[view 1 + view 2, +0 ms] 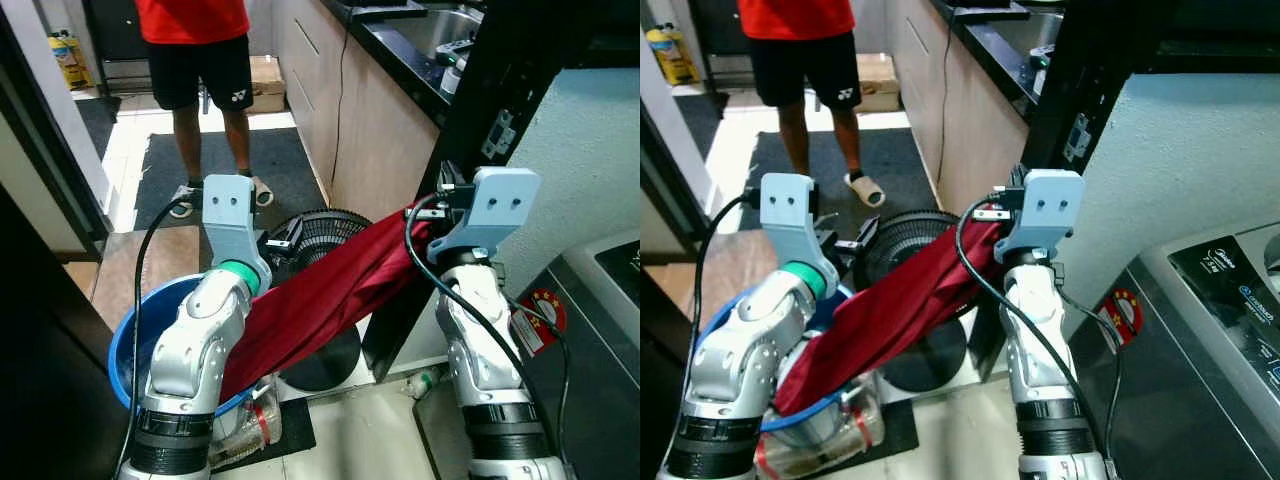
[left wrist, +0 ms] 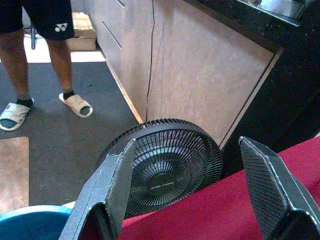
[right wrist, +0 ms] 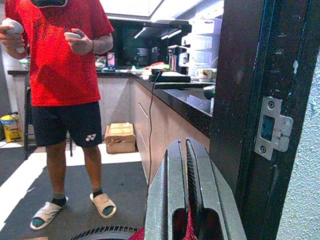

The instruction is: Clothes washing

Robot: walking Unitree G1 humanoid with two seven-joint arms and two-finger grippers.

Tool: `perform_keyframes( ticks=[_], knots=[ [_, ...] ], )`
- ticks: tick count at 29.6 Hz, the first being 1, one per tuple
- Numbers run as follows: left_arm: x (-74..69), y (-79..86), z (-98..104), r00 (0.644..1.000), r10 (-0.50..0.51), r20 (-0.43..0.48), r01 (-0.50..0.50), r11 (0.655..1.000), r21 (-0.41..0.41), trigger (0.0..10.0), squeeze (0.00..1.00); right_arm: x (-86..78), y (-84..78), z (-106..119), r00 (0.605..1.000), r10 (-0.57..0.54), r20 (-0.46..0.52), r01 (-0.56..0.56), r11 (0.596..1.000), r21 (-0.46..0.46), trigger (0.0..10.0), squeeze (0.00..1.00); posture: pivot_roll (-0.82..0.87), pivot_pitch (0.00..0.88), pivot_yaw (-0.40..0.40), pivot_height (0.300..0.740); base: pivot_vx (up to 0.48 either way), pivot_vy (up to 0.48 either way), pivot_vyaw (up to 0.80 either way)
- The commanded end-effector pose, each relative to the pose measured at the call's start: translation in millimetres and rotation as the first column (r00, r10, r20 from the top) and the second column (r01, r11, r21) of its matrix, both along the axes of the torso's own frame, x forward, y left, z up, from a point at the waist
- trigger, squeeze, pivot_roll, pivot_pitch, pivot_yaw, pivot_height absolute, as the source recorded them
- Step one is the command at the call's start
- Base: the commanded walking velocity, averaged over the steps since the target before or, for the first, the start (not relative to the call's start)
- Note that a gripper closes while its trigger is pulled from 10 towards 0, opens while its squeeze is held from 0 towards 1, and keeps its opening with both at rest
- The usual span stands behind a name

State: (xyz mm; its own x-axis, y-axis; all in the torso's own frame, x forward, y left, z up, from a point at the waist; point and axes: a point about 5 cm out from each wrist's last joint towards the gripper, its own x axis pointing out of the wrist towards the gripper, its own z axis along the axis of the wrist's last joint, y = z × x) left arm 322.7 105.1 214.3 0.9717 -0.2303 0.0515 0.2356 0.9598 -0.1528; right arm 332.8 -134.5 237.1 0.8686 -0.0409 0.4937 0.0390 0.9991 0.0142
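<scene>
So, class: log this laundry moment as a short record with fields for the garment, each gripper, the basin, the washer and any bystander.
garment: red cloth, stretched from the blue basin up to the right gripper
right gripper: shut on red cloth
left gripper: open, above the cloth
blue basin: on the floor, by the left arm
washing machine: at the robot's right
bystander: person standing ahead, holding controllers

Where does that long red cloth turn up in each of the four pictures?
Left eye view: red cloth runs diagonally across the centre.
Right eye view: red cloth, centre, slanting the same way.
Left wrist view: bottom right.
Right wrist view: a sliver at the bottom edge.
Shared landmark: black fan.
</scene>
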Motion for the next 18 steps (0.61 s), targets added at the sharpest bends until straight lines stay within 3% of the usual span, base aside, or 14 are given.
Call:
perform_keyframes(
  ticks=[1,9,18],
  knots=[
    [1.3,-0.9,1.6,1.000,-0.005,0.007,0.005,1.000,0.007,10.0,0.00,-1.5,-0.4,11.0,0.999,-0.004,0.051,0.004,1.000,0.007,10.0,0.00,0.10,0.000,0.040,0.740,0.000,0.000,-0.80],
    [4.4,-1.1,5.9,1.000,-0.008,0.026,0.008,1.000,0.007,10.0,0.00,0.4,2.4,22.4,0.996,0.011,0.089,-0.012,1.000,0.004,10.0,0.00,0.10,0.000,0.040,0.740,0.000,0.000,-0.80],
    [4.0,-0.7,4.6,1.000,-0.007,0.024,0.007,1.000,0.008,10.0,0.00,0.8,1.1,19.8,0.997,0.011,0.081,-0.011,1.000,-0.006,10.0,0.00,0.10,0.000,0.037,0.740,0.000,0.000,-0.80]
  ],
)
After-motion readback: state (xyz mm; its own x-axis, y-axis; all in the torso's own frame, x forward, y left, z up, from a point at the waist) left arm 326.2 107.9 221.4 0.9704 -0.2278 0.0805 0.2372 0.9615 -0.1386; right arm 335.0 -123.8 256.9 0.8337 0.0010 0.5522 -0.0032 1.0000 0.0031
